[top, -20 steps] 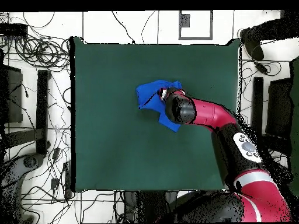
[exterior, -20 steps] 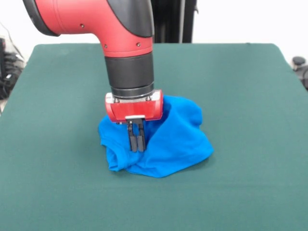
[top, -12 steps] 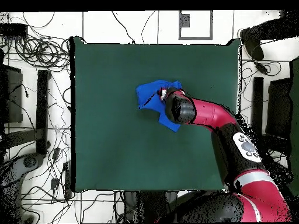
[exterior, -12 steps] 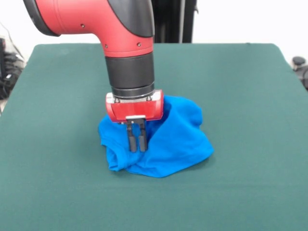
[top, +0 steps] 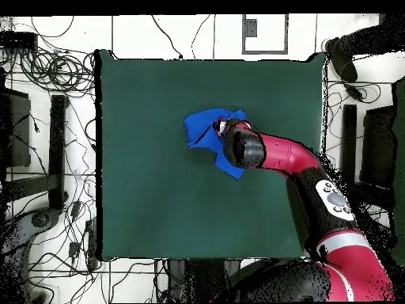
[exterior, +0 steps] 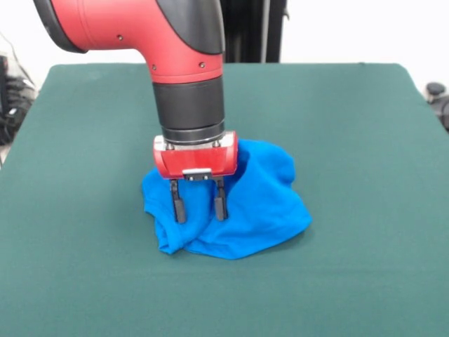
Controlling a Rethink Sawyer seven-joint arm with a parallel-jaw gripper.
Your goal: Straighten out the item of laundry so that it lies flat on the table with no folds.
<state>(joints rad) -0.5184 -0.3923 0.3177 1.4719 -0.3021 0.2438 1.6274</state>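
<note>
The item of laundry (exterior: 259,203), a bright blue T-shirt, lies crumpled in a rumpled heap near the middle of the dark green table (exterior: 365,140). My gripper (exterior: 199,209) points down at a slant over the left part of the heap, open, its two black fingers spread apart with their tips at the cloth. Nothing is held between them. In the overhead view the shirt (top: 202,129) shows as a small bunched patch, its right part hidden under my red arm (top: 273,153), which also hides the gripper.
Green table top (top: 150,198) stretches wide on every side of the shirt. Cables and dark equipment (top: 47,95) lie on the floor beyond the table's edges in the overhead view.
The gripper's fingers have spread from shut to wide open over the shirt. The arm has stayed in place, and the cloth's left edge has sagged slightly.
</note>
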